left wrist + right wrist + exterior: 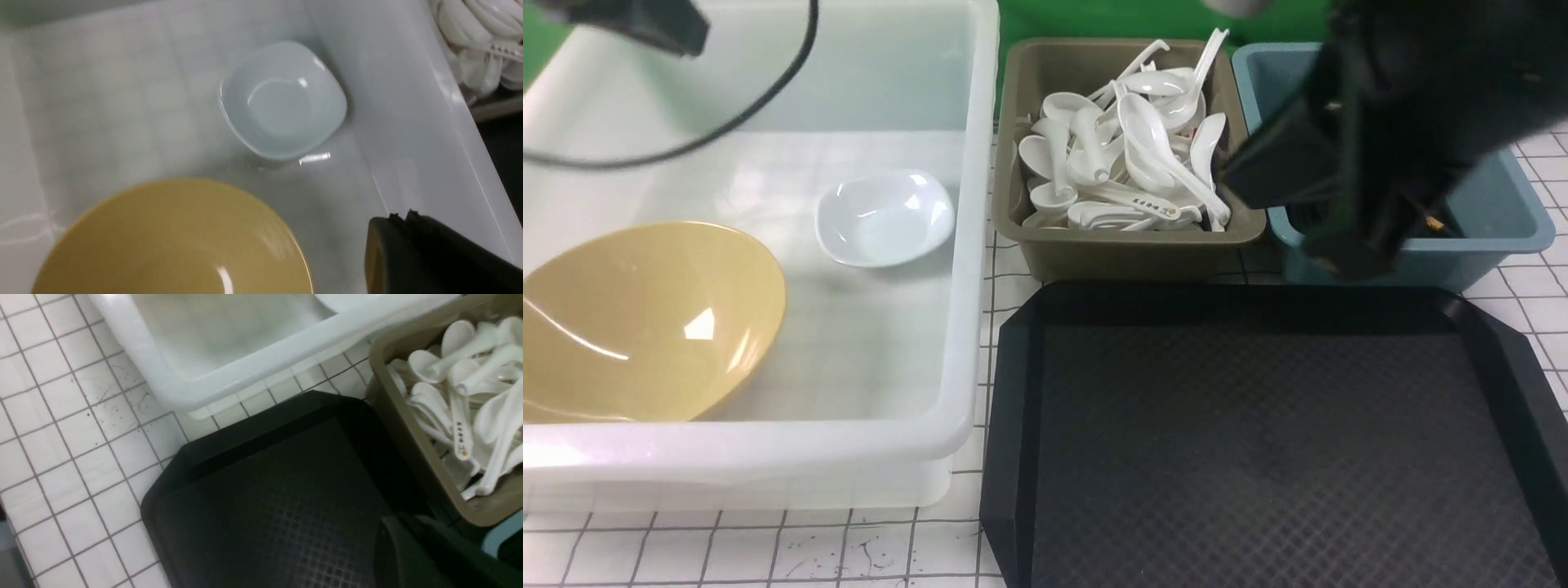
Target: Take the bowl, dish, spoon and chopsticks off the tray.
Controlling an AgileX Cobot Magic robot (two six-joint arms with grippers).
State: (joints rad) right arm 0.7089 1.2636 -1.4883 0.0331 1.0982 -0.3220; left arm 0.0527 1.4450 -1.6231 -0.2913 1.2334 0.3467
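Observation:
The black tray [1258, 441] lies bare at the front right and also shows in the right wrist view [265, 506]. The yellow bowl [645, 318] and the white dish [885, 217] rest inside the white bin [968, 245]; both also show in the left wrist view, the bowl [171, 241] and the dish [282, 100]. White spoons [1127, 163] are heaped in the olive bin; I cannot tell the plain one apart. The chopsticks are hidden. My left gripper [402, 216] is shut and empty above the white bin. My right gripper [402, 524] is shut and empty at the tray's far edge by the blue bin.
The olive bin [1119, 241] stands behind the tray, and the blue bin [1494, 237] is to its right, largely covered by my right arm [1380, 131]. A small gold-tipped dark thing [1433, 220] shows in the blue bin. White tiled tabletop [768, 547] lies in front.

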